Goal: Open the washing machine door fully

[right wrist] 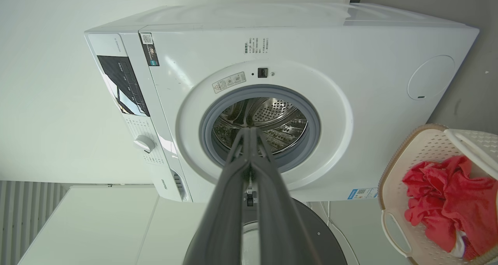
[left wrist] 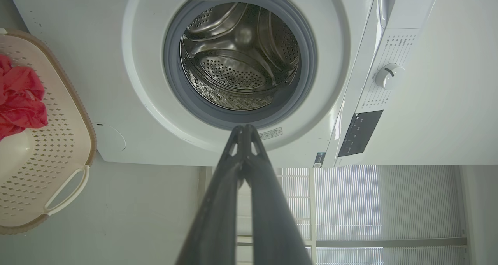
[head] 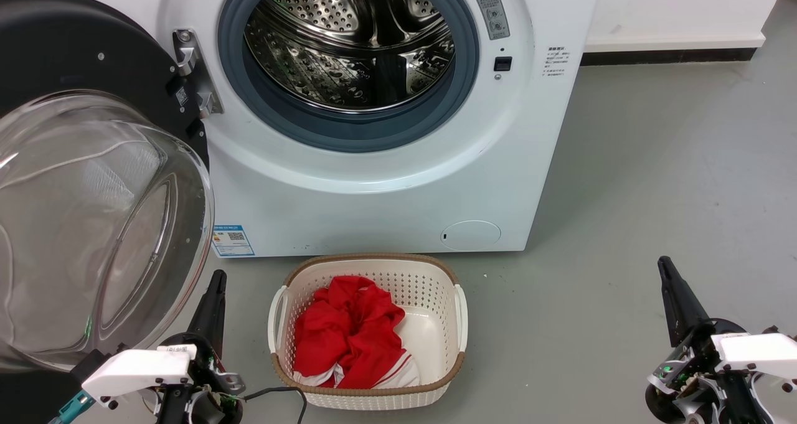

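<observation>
Washing machine door (head: 93,181) open, left edge cropped, left gripper (left wrist: 244,128) and right gripper (right wrist: 251,129) fingers closed, empty

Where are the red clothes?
In the head view, the red clothes lie inside the basket on the floor, just in front of the washer.

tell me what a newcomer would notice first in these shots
The washing machine door stands swung wide at the head view's left, its clear glass bowl bulging toward the camera. Beside it the washing machine shows its shiny steel drum ringed in grey rubber. On the floor in front sits a cream basket holding a bright red cloth.
</observation>
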Motion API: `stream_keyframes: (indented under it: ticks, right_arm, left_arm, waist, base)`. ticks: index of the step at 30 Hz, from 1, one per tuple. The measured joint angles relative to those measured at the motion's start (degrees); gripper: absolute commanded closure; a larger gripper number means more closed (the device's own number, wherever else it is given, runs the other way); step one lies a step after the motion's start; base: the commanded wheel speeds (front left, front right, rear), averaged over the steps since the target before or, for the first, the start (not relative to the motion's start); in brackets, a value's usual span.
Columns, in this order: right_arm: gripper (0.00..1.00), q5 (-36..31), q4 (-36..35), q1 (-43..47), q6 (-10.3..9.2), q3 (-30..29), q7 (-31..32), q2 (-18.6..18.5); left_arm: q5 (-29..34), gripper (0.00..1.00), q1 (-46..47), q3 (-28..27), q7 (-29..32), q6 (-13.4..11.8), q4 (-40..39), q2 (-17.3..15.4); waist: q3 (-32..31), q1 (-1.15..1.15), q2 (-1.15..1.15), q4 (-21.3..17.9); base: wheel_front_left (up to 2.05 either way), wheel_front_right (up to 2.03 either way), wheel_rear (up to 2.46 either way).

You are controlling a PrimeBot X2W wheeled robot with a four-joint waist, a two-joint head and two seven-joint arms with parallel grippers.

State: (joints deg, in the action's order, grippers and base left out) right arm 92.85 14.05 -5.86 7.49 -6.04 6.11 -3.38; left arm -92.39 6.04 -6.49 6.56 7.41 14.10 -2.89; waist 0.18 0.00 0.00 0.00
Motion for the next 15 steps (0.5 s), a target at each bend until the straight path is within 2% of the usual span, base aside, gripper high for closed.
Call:
stream_keyframes:
  ticks: [15]
  right_arm:
    - [1.0,-0.1,0.0,0.0,0.0,-0.1,0.1,0.1]
  left_arm:
    - [0.0,1.0,0.0,0.0,0.0,0.0,0.0,0.0]
  waist:
    - [0.0,0.0,0.0,0.0]
  base:
    - [0.0,0.0,0.0]
